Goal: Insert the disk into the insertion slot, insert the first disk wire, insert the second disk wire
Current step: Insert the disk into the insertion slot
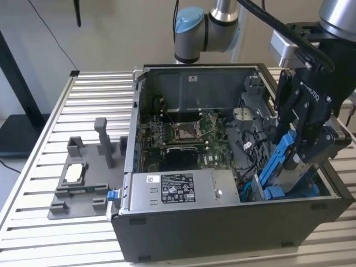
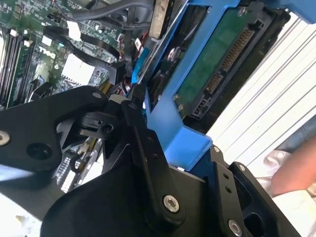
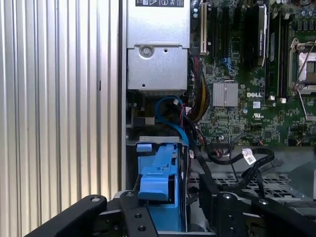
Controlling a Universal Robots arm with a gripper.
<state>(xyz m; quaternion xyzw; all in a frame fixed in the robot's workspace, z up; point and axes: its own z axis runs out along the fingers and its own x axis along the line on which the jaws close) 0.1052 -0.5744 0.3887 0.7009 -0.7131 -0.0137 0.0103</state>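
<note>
— Disk (image 1: 281, 161) position?
— Pinched by its blue bracket (image 3: 158, 182) in the tool (image 1: 303, 149), tilted, top leaning to the exterior view's right
— Lower end?
— Down at the insertion slot (image 1: 300, 188), in the computer case (image 1: 222, 233) corner at the exterior view's right; cannot tell how deep
— Cables?
— Loose black cables (image 3: 232, 155) just beside the disk in the first wrist view; bare connector (image 2: 229, 57) in the second wrist view

The disk (image 1: 279, 161) is wearing smooth blue plastic. At nine o'clock, the table (image 1: 44, 139) is showing ribbed metal.
</note>
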